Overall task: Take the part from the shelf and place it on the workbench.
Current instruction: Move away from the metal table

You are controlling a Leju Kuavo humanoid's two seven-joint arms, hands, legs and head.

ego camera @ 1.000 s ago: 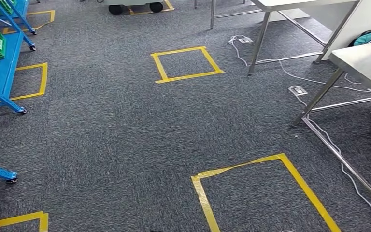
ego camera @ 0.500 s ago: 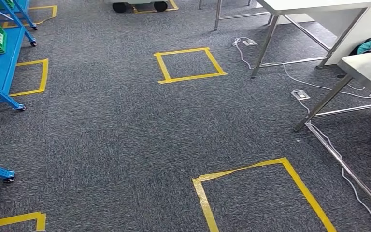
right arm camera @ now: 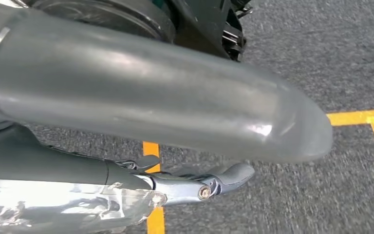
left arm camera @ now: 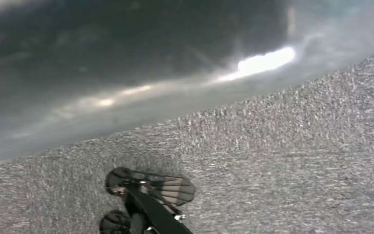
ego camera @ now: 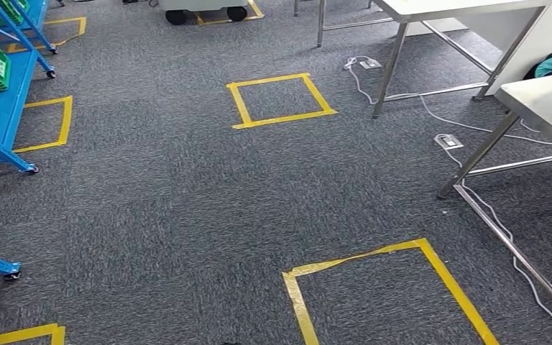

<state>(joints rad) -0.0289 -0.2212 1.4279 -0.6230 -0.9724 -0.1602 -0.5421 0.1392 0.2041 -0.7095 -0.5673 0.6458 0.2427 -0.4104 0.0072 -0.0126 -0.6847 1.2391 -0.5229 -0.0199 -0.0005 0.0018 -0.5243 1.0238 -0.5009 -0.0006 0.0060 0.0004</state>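
No legible text or labels.

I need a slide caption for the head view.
Grey carpet with yellow tape squares, blue shelf left, steel workbench right.

The head view looks forward and steeply down from high on the body over the dark grey speckled carpet [ego camera: 187,208], reaching the blue metal shelf rack [ego camera: 3,108] at left and the steel-legged workbench [ego camera: 539,108] at right. The left wrist view faces the same carpet [left arm camera: 297,161] from close range. The right wrist view, closer still, looks past the grey right hand [right arm camera: 175,112] at carpet and the yellow floor-tape rectangle [right arm camera: 355,118], also visible from the head [ego camera: 374,253].
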